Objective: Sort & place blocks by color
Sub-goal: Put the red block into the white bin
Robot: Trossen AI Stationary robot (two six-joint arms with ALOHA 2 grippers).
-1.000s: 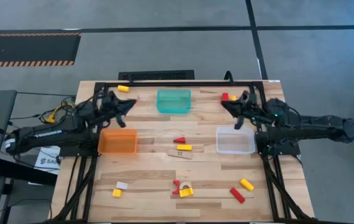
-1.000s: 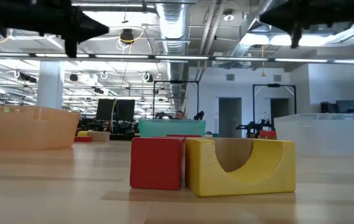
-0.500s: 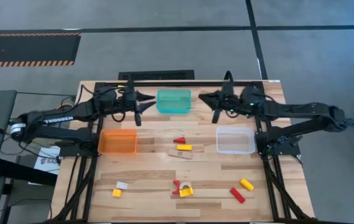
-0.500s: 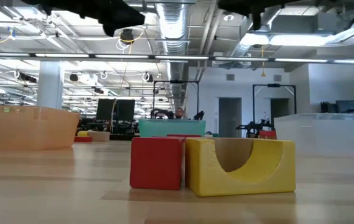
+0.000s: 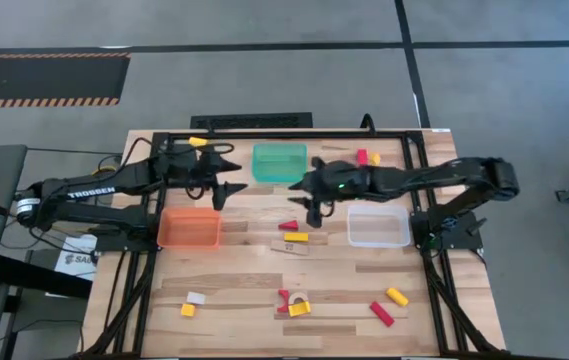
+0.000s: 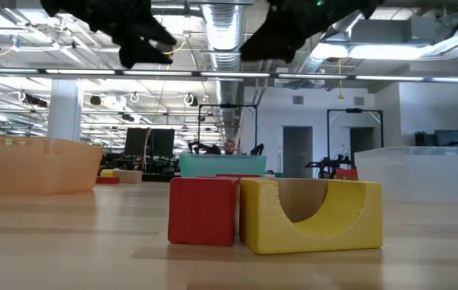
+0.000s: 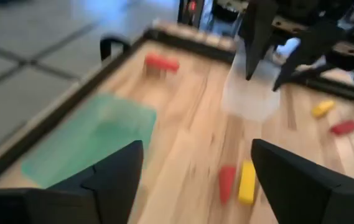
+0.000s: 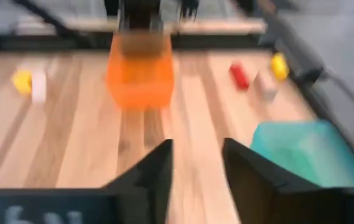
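Note:
A red wedge block (image 5: pixel 289 225), a yellow bar (image 5: pixel 296 237) and a tan block (image 5: pixel 290 248) lie mid-table. More blocks lie near the front edge, among them a red block (image 6: pixel 203 211) touching a yellow arch (image 6: pixel 311 213). A yellow block (image 5: pixel 197 142) and a red and yellow pair (image 5: pixel 366 157) lie at the far edge. My left gripper (image 5: pixel 226 172) hangs open between the orange and teal bins, empty (image 7: pixel 195 186). My right gripper (image 5: pixel 307 195) hangs open above the table just beyond the red wedge, empty (image 8: pixel 198 171).
An orange bin (image 5: pixel 189 228) stands at the left, a teal bin (image 5: pixel 280 162) at the far middle and a clear bin (image 5: pixel 378 225) at the right. Both arms reach in over the far half of the table, their grippers close to each other beside the teal bin.
My right gripper has swung from above the clear bin toward the table's left, to near the teal bin, and a little nearer. My left gripper has gone toward the table's right, toward the teal bin. Both have opened their fingers. No block has moved.

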